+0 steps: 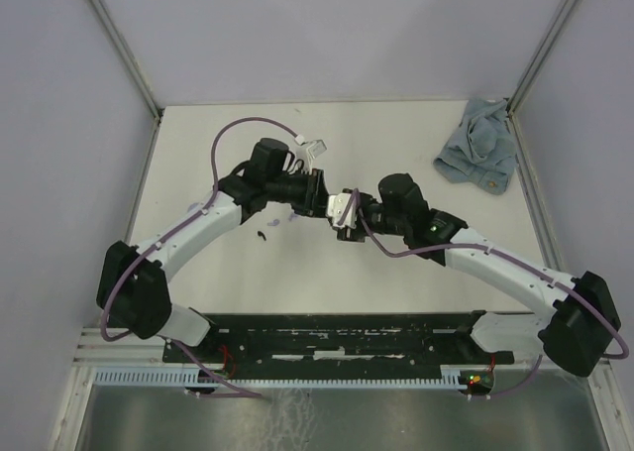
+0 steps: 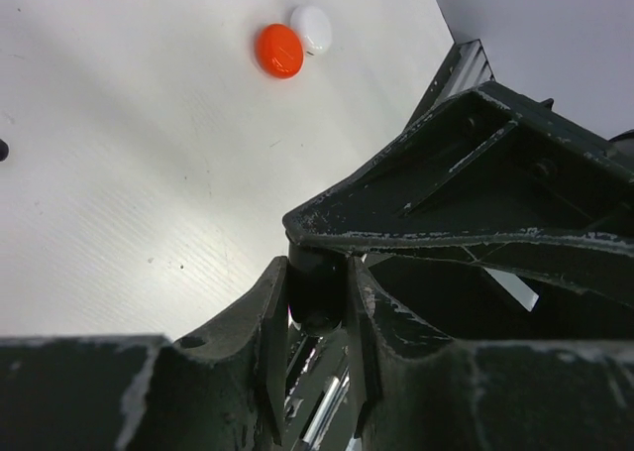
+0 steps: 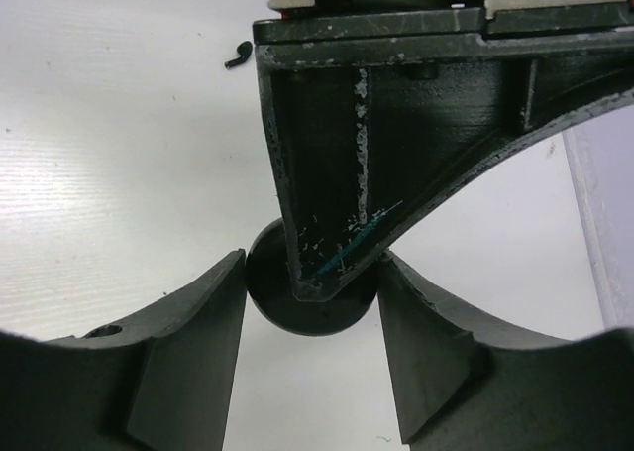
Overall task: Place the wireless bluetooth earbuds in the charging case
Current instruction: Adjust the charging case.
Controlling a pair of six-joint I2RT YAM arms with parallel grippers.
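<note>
While a black earbud (image 1: 262, 236) lay loose on the table (image 1: 396, 144) at left, both grippers shared one black disc (image 3: 309, 320).
Its faces were pinched by the left gripper (image 2: 317, 287), its rim clamped by the right gripper (image 3: 312, 273) — likely steadying it for opening; fingers hid most of it, so whether it was the case — or open — stayed unclear.

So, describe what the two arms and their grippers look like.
Both arms have white links between chunky black joints: the left arm and right arm. A purple cable loops along each. The left gripper and right gripper have dark, wedge-shaped fingers with pale scuffs and chipped paint.
</note>
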